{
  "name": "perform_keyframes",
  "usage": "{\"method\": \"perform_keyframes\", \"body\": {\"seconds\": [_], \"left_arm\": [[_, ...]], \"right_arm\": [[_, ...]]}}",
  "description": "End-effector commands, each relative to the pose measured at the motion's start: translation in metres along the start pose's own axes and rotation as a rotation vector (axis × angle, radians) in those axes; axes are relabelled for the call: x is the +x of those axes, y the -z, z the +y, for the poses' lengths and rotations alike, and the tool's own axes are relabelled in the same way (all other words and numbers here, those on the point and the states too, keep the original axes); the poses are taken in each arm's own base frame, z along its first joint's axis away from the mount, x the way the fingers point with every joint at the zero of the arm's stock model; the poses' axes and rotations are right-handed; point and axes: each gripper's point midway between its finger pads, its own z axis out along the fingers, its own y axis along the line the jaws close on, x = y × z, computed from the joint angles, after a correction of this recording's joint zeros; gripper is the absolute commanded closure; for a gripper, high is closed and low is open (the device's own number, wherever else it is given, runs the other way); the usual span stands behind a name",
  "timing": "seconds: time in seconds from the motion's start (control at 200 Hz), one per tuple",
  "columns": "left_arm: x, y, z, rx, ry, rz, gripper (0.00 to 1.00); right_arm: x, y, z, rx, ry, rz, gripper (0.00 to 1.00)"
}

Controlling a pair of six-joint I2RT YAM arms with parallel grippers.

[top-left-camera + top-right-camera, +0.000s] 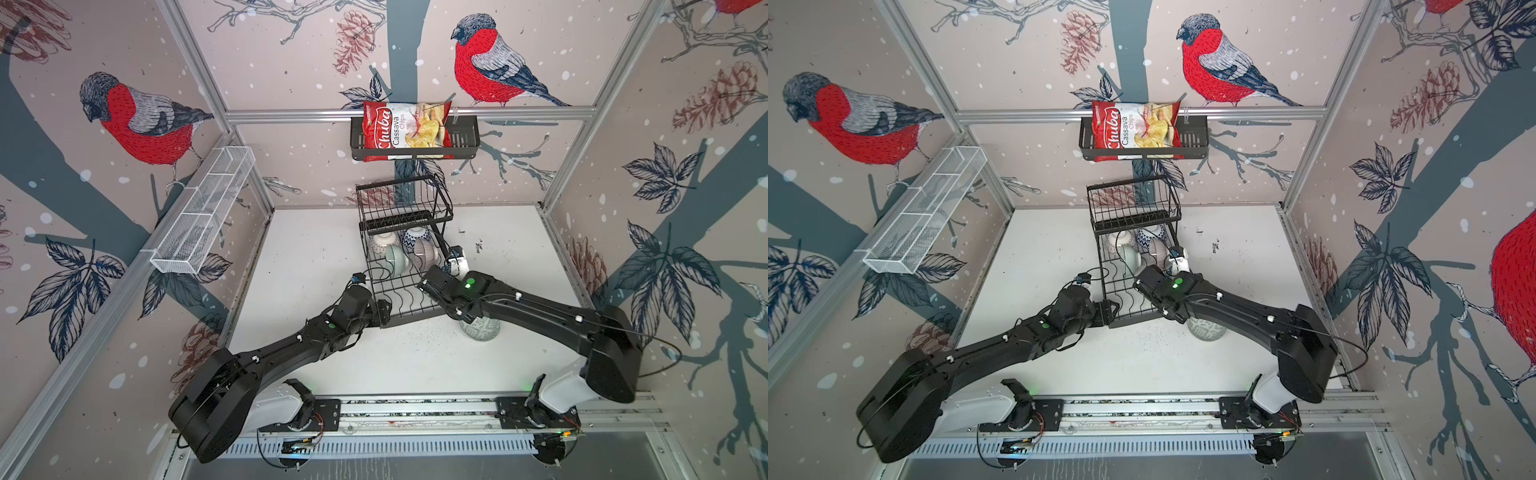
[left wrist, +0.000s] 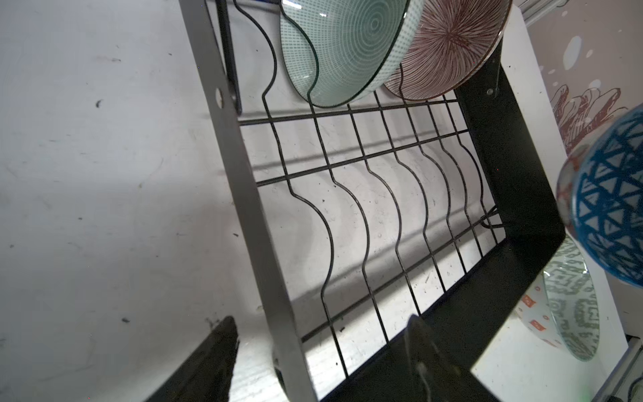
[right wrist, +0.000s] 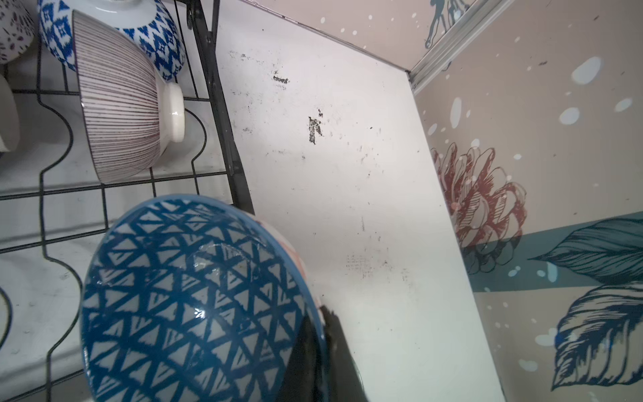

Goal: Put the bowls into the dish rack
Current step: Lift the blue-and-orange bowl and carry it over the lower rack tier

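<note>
The black wire dish rack stands mid-table. On its lower tier lean a dotted white bowl, a navy bowl, a pale green bowl and a mauve striped bowl. My right gripper is shut on the rim of a blue-triangle bowl, held tilted over the rack's right side rail. My left gripper is open at the rack's near left corner, its fingers on either side of the side rail. A green-patterned bowl sits on the table under the right arm, with orange marks on its outer side.
The rack's raised basket tier overhangs its far end. On the back wall hangs a slotted black basket holding a chip bag. A white mesh trough runs along the left wall. Both arms converge over the rack's near end.
</note>
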Motion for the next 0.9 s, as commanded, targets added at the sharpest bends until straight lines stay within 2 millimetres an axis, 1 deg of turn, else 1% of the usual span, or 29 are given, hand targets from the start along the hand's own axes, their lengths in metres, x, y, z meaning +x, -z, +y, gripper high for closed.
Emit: {"method": "perform_keyframes", "body": {"seconds": [0.0, 0.12, 0.24, 0.49, 0.67, 0.895], "left_arm": [[-0.011, 0.001, -0.011, 0.058, 0.011, -0.053, 0.25], [-0.01, 0.0, -0.01, 0.06, 0.008, -0.057, 0.25], [-0.01, -0.001, -0.008, 0.051, 0.006, -0.059, 0.25], [-0.011, -0.002, -0.006, 0.047, 0.001, -0.063, 0.25], [-0.012, -0.002, -0.007, 0.056, 0.0, -0.075, 0.25], [-0.013, -0.001, -0.007, 0.062, 0.001, -0.089, 0.25]], "right_arm": [[-0.013, 0.001, -0.006, 0.104, 0.09, -0.073, 1.0], [-0.018, 0.001, 0.005, 0.132, 0.149, -0.103, 1.0], [-0.024, -0.001, 0.019, 0.121, 0.204, -0.124, 1.0], [-0.035, -0.004, 0.036, 0.127, 0.285, -0.165, 1.0], [-0.037, -0.012, 0.04, 0.17, 0.341, -0.173, 1.0], [-0.034, -0.021, 0.037, 0.227, 0.385, -0.169, 1.0]]}}
